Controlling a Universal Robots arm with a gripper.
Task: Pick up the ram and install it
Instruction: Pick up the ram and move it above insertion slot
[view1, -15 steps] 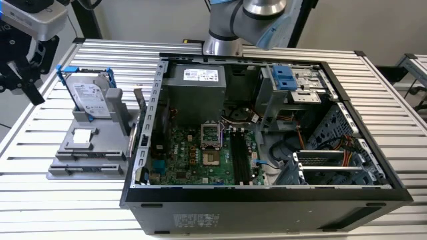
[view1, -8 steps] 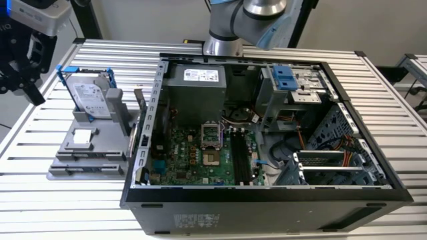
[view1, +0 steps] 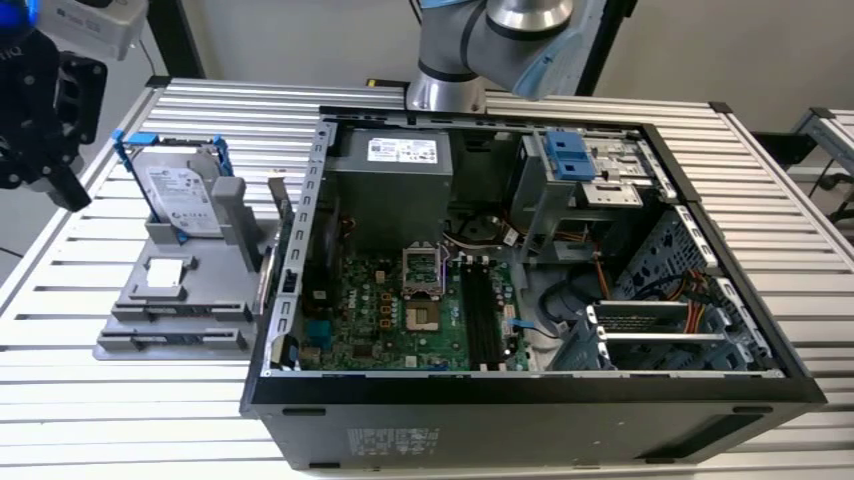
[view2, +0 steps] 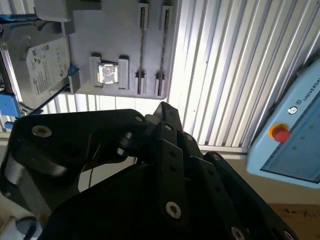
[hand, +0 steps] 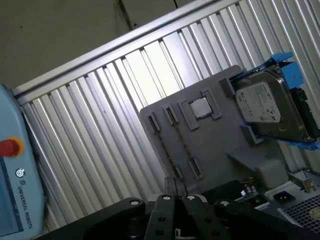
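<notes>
The ram is in view; it stands on edge in the fixture. My black gripper (view1: 60, 185) hangs high at the exterior view's left, to the left of the grey fixture tray (view1: 167, 300). In both wrist views the fingertips (hand: 173, 188) (view2: 163, 111) meet, shut, with nothing visible between them. The tray's two long narrow slots (view2: 152, 45) each hold a thin ram stick. The motherboard's long black memory slots (view1: 481, 310) lie in the open computer case (view1: 534, 385); whether a stick sits in them I cannot tell.
A silver hard drive in a blue bracket (view1: 180, 195) stands at the back of the tray, with a small square chip (view1: 163, 270) in front of it. A pale blue pendant with a red button (view2: 281, 134) lies beyond the slatted table (view1: 120, 410).
</notes>
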